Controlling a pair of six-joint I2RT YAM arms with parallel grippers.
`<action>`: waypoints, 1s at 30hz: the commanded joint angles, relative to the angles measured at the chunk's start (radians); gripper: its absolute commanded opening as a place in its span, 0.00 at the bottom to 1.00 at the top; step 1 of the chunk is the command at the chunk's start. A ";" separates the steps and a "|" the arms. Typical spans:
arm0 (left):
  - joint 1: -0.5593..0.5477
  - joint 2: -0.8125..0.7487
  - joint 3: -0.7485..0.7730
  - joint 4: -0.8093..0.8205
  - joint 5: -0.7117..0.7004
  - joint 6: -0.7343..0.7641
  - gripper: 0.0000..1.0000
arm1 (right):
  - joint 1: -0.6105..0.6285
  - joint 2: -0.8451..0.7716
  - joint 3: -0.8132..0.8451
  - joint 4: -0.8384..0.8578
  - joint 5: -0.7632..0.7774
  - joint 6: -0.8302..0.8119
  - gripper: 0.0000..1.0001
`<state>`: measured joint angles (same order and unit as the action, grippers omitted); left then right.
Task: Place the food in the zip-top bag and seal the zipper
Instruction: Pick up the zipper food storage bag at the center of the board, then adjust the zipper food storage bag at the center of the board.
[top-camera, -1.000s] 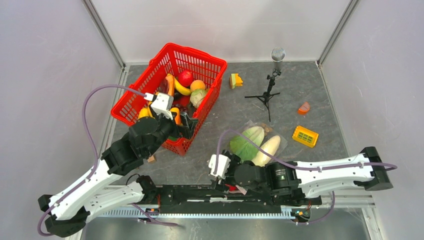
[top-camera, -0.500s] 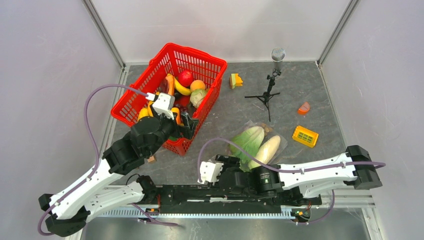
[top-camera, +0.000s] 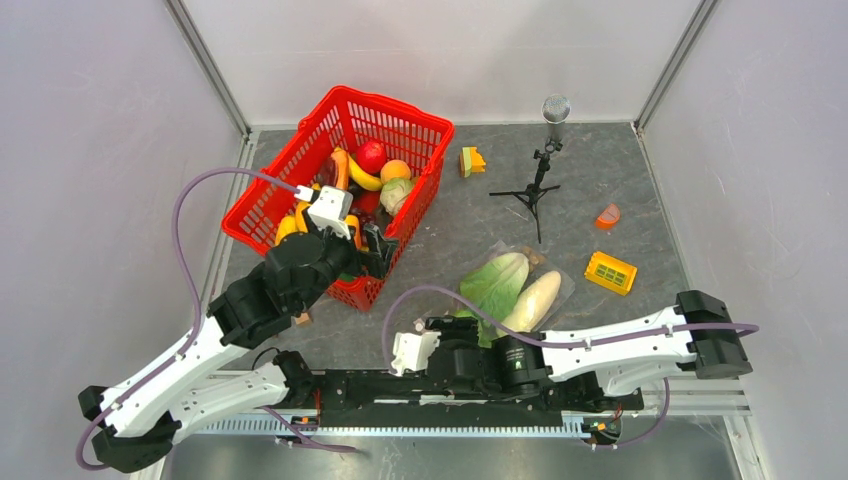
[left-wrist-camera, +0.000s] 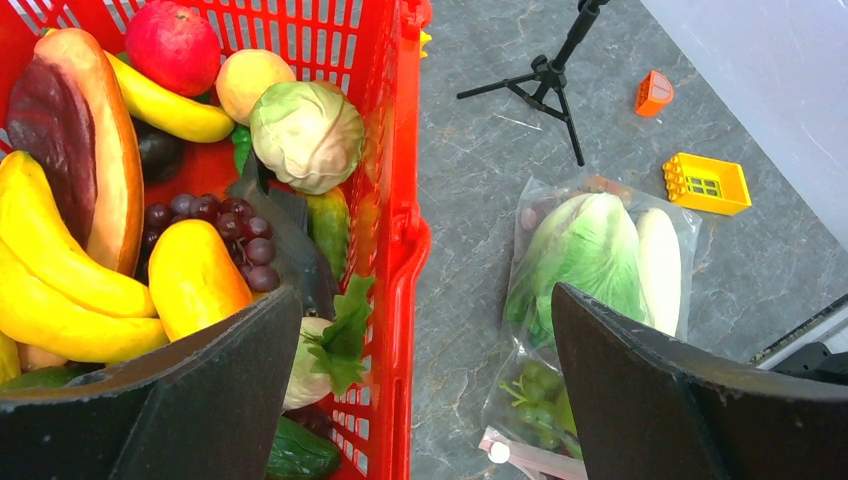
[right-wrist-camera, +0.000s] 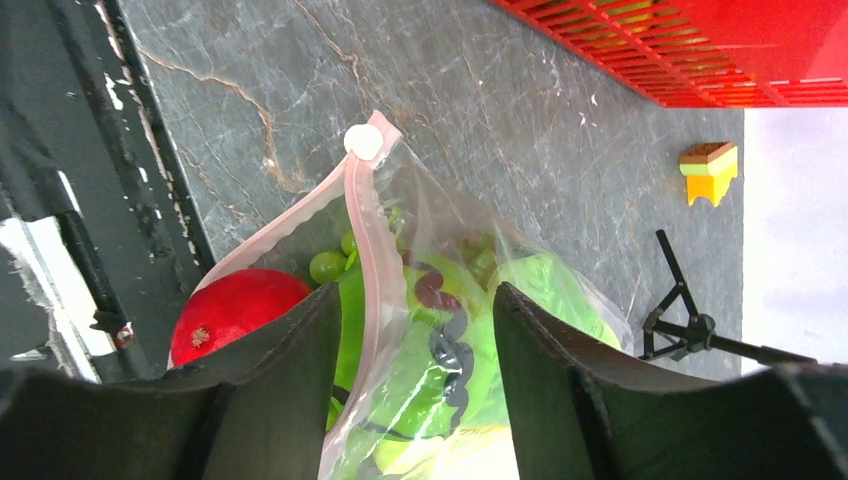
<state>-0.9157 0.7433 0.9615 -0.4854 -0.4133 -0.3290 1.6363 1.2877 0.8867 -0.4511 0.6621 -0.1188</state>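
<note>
1. Right of the table's middle, at about 4 o'clock from the red basket (top-camera: 262, 205), the zip-top bag (top-camera: 552, 275) lies flat on the grey table (top-camera: 440, 240).
2. In the top view its long axis runs roughly from 7 o'clock to 1 o'clock. The mouth is at the 7 o'clock end, toward the arms' rail, and the closed end points toward the tripod (top-camera: 538, 195).
3. Inside, the lettuce (top-camera: 497, 283) and the white vegetable (top-camera: 533, 300) lie side by side along that same axis.
4. The top view hides the mouth under the right arm. The right wrist view shows the zipper (right-wrist-camera: 372, 250), a pale pink strip with a white slider (right-wrist-camera: 362, 141) at its far end. It also shows a red fruit (right-wrist-camera: 235, 312) and green grapes (right-wrist-camera: 325, 266) just at the mouth.
5. The left wrist view catches only a short piece of the pink strip at the bag's lower end.
6. The right gripper (right-wrist-camera: 415, 300) straddles the strip, its fingers apart, one on each side, with gaps visible between them and the plastic.
7. The left gripper (left-wrist-camera: 425, 300) hovers over the basket's near corner, at about 9 o'clock from the bag. Its fingers are spread wide with nothing between them.
8. A yellow block (top-camera: 611, 271) sits at 3 o'clock from the bag, apart from it.
</note>
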 joint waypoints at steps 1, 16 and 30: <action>0.003 0.001 -0.002 0.011 -0.007 -0.033 1.00 | 0.007 0.028 0.030 -0.018 0.076 -0.007 0.60; 0.003 -0.001 -0.004 0.005 -0.003 -0.037 1.00 | 0.006 -0.126 -0.035 0.151 0.270 0.074 0.00; 0.003 0.047 0.043 0.093 0.283 -0.042 1.00 | -0.279 -0.612 -0.095 0.369 0.351 0.315 0.00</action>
<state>-0.9157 0.7673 0.9581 -0.4740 -0.3054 -0.3397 1.4002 0.6865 0.7959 -0.1406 0.9432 0.0772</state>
